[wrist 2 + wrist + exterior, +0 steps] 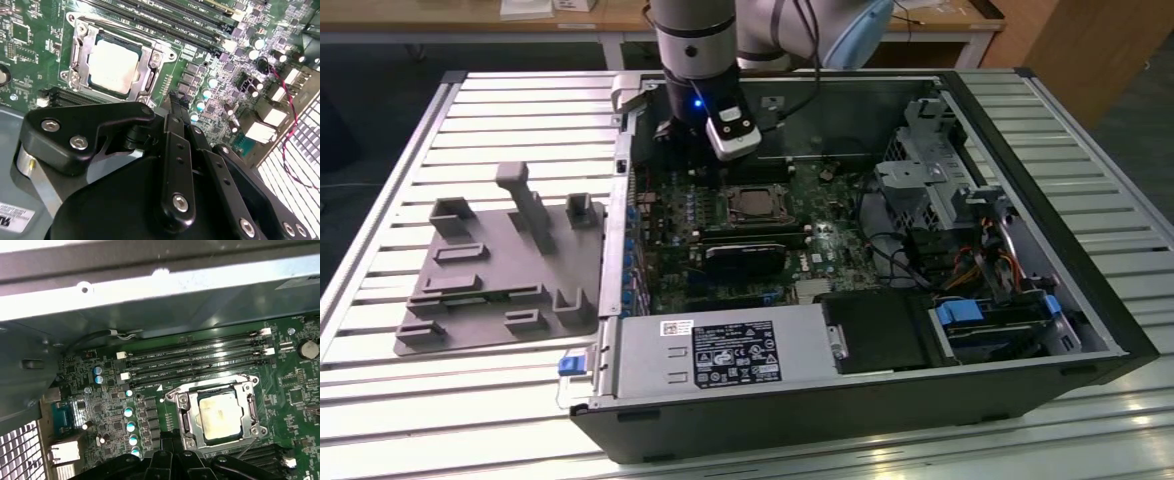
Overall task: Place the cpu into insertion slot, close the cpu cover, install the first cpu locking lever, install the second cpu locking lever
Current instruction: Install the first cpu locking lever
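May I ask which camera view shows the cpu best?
The first wrist view: the cpu lies nearly square-on, whole and unobstructed. The second wrist view shows it whole but slanted; the exterior view shows it far off and tiny.

The robot's silver-grey cylindrical metal arm (694, 35) with its pale blue joint cap (861, 30) is trailing thin black cables (817, 70), a small blue light (699, 101) is glowing above the white boxy camera module (731, 135), and silver screw heads (180, 202) are glinting on the matt black gripper (173, 102).
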Controlling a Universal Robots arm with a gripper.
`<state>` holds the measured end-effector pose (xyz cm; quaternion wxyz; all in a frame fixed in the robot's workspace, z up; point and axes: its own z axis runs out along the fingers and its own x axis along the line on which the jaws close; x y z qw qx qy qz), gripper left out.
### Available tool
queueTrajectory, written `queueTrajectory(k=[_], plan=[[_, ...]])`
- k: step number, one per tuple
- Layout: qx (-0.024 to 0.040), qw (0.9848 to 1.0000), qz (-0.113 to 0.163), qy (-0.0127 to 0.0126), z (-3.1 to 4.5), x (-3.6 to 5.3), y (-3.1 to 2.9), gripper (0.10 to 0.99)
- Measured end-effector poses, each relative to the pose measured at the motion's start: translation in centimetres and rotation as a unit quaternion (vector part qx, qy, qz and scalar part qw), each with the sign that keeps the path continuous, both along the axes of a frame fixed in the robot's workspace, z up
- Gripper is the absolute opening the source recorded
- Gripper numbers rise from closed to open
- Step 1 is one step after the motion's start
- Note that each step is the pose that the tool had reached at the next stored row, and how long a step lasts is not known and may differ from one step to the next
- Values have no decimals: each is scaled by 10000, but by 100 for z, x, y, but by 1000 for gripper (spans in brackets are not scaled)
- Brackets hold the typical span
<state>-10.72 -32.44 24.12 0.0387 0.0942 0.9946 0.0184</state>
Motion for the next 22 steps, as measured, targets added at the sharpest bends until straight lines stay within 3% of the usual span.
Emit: queueTrajectory(k=[7,10,15,22], plan=[[-1,10000,0,-2,101,0,1,106],[26,10000,0,-3,104,-2,1,106],[137,9999,0,-7,104,-61,2,106],[471,9989,0,-25,104,-139,1,106]])
